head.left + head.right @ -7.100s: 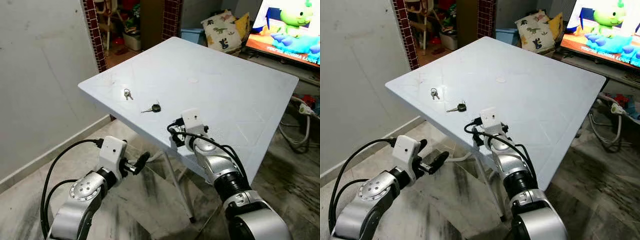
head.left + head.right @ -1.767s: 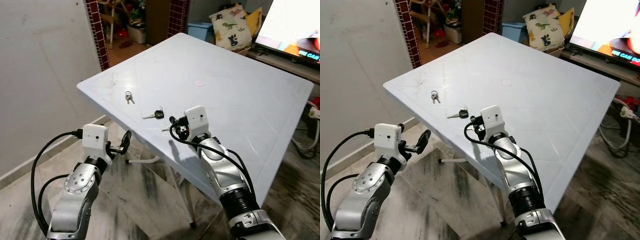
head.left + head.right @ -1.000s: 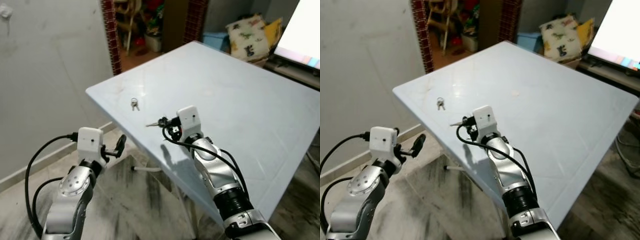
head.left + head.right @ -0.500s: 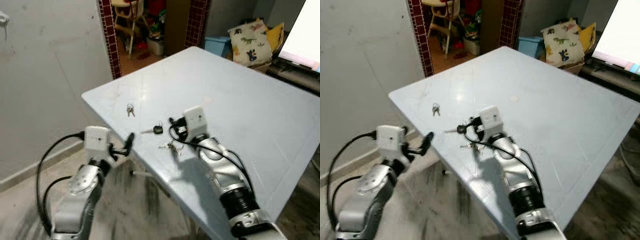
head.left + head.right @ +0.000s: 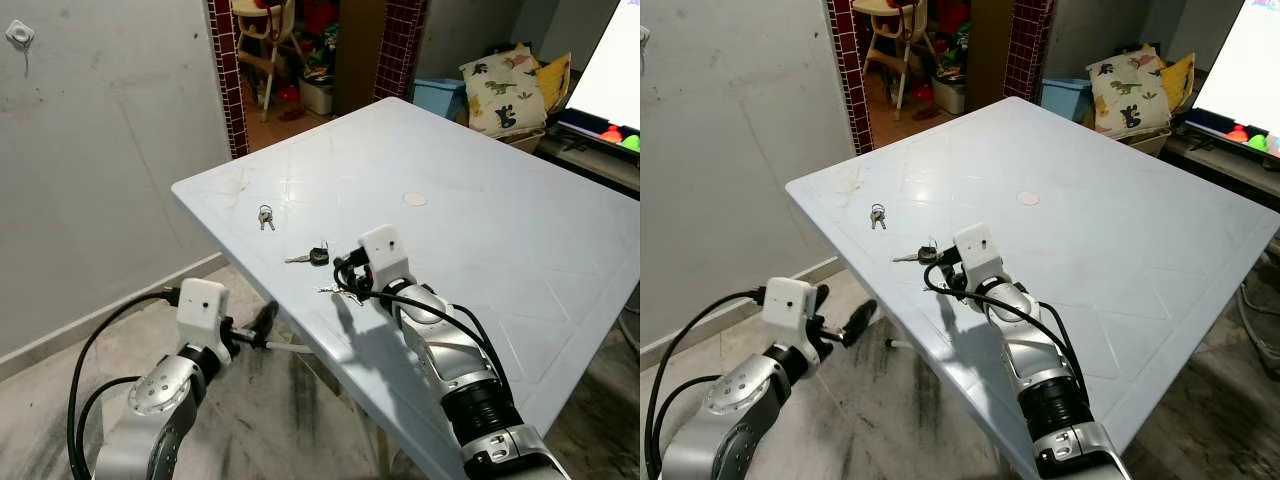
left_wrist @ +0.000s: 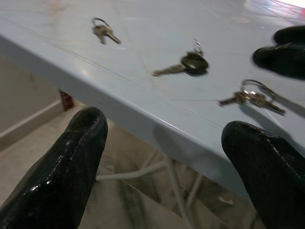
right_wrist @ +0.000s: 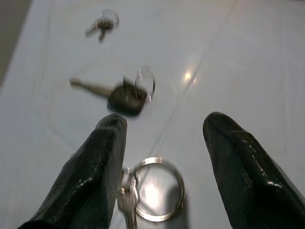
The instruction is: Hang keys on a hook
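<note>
With my right jaws spread wide over the worktop, the key ring lies flat between them, just short of the black-headed key. Left jaws also wide, above and out past the worktop edge.

Key sets on table: 3
- small key pair on ring: 1
- black-headed key: 1
- key bunch on large ring: 1
White folding table: 1
Dinosaur-print cushions: 1
Blue storage bins: 1
Wall hooks: 1
High chairs: 1
</note>
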Available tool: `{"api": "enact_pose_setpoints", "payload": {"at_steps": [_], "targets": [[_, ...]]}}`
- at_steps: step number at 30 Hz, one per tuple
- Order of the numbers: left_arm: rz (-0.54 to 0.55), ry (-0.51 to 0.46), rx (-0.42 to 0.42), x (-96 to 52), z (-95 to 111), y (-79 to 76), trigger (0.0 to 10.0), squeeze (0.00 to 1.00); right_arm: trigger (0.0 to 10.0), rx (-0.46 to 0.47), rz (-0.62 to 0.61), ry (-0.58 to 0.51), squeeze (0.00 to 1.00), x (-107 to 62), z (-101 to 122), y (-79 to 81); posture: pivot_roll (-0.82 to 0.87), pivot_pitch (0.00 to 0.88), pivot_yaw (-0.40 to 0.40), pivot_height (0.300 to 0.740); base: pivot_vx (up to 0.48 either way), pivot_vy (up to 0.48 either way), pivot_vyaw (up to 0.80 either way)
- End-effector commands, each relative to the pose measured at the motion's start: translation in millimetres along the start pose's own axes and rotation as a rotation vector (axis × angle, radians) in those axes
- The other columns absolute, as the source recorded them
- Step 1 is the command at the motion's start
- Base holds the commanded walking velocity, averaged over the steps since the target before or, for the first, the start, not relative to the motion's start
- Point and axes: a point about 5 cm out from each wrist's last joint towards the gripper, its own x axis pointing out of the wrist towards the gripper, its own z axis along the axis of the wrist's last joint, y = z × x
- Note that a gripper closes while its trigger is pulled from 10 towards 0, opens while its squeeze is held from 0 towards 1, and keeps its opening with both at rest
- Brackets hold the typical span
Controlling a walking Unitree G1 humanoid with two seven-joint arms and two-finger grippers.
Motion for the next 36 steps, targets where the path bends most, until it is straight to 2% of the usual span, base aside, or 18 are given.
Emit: {"api": "enact_pose_setpoints", "payload": {"at_steps": [1,10,18,26,27,28,29,36], "targets": [[-0.029,-0.009,0.009,-0.8,4,-4.6,10.0,0.0,10.0,-0.015,-0.009,0.024,0.0,-1.3,-2,-2.2,0.09,0.008,-0.015,0.74,0.0,0.0,0.0],[-0.031,-0.006,0.011,-2.9,7,-4.8,10.0,0.0,10.0,-0.059,-0.033,0.113,0.0,-13.1,-13,-9.4,0.09,0.019,-0.018,0.74,0.0,0.0,0.0],[-0.041,-0.005,0.014,0.1,8,-6.3,10.0,0.0,10.0,-0.037,-0.006,0.175,0.0,-18.9,-29,-8.3,0.08,0.017,-0.013,0.74,0.0,0.0,0.0],[-0.041,-0.007,0.019,0.9,10,-5.9,10.0,0.0,10.0,-0.047,0.037,0.177,0.0,-15.0,-25,-3.5,0.09,0.013,-0.016,0.74,0.0,0.0,0.0],[-0.04,-0.007,0.02,0.9,10,-5.8,10.0,0.0,9.3,-0.048,0.038,0.176,0.0,-14.5,-24,-3.3,0.09,0.013,-0.016,0.74,0.0,0.0,0.0],[-0.04,-0.008,0.02,0.9,10,-5.8,10.0,0.0,9.3,-0.049,0.038,0.176,0.0,-14.3,-24,-3.2,0.09,0.013,-0.016,0.74,0.0,0.0,0.0],[-0.039,-0.008,0.021,0.9,10,-5.8,10.0,0.0,10.0,-0.049,0.038,0.177,0.0,-14.1,-24,-3.3,0.09,0.013,-0.017,0.74,0.0,0.0,0.0],[-0.032,-0.009,0.021,-0.5,10,-5.5,10.0,0.0,10.0,-0.007,-0.01,0.121,0.0,-12.5,-12,-9.2,0.1,0.011,-0.014,0.74,0.0,0.0,0.0]]}}
